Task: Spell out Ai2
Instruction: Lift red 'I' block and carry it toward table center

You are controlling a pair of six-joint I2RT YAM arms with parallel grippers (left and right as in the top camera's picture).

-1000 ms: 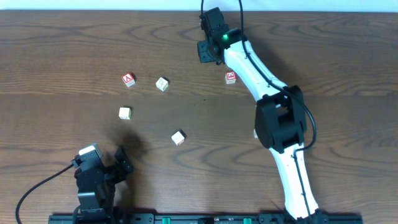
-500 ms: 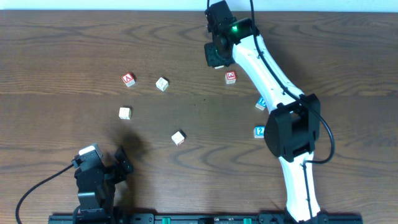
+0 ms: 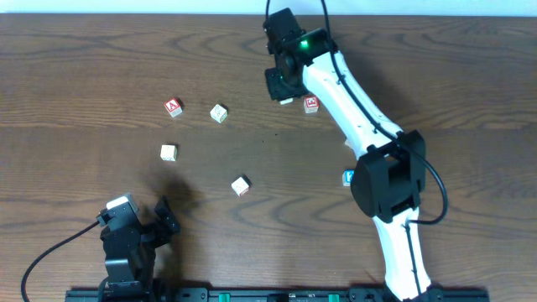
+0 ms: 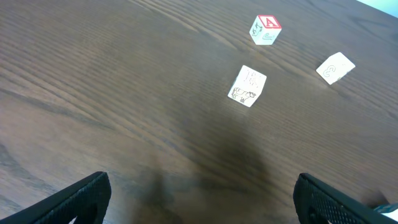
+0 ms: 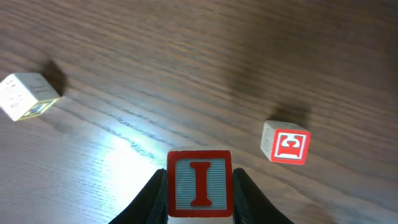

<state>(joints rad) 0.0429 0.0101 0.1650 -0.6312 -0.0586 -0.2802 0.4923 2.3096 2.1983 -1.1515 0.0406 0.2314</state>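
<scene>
Clearly, the right gripper point(image 3: 281, 84) pinched the I cube point(image 5: 199, 182) near the table's far edge. Seen from overhead, the A cube point(image 3: 173, 106) lay at nine o'clock from it, well apart, and the 2 cube point(image 3: 346, 177) at five o'clock. The left gripper point(image 4: 202, 200) stood spread wide, holding nothing.

Seven cubes visible: red A point(image 3: 173, 106), red I point(image 5: 199, 182), a third red point(image 3: 311, 104), one blue point(image 3: 346, 177), three pale point(image 3: 219, 112); two arms point(image 3: 344, 92).
</scene>
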